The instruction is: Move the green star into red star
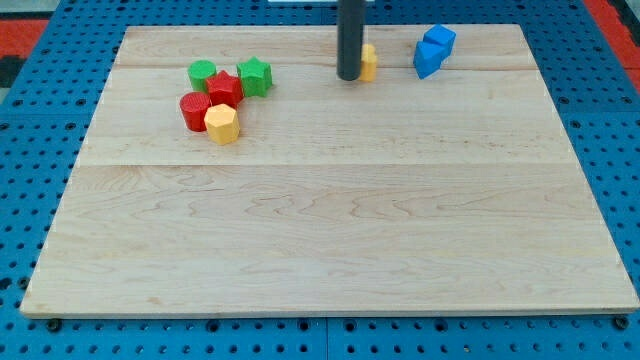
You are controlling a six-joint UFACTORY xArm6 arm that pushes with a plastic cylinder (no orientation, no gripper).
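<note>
Camera view is showing a pale wooden board point(330, 230) lying on a blue pegboard surface point(40, 110), with eight small blocks sitting along the view's top part. Counting by colour: two green, two red, two yellow, and what is looking like two blue pieces pressed together.

On the view's left, five blocks are crowding into one cluster. A green cylinder point(202, 72) is sitting at its upper left, the red star point(225, 88) is lying in the middle, and the green star point(255, 76) is resting just to the view's right of the red star, touching it or nearly so. A red cylinder point(193, 110) is sitting below the green cylinder, and a yellow hexagonal block point(222, 124) is leaning against it at the cluster's lower edge.

The arm is carrying no claw, so no open or shut state is applying; it is ending in a dark rod, and my tip point(349, 77) is standing on the board near the top centre. A second yellow block point(368, 62), its shape mostly hidden, is peeking out from behind the rod on the view's right, touching it. The blue blocks point(433, 52) are sitting further right, apart from the rod.

The green star is lying to the view's left of my tip, at roughly the same height, with bare board between them.
</note>
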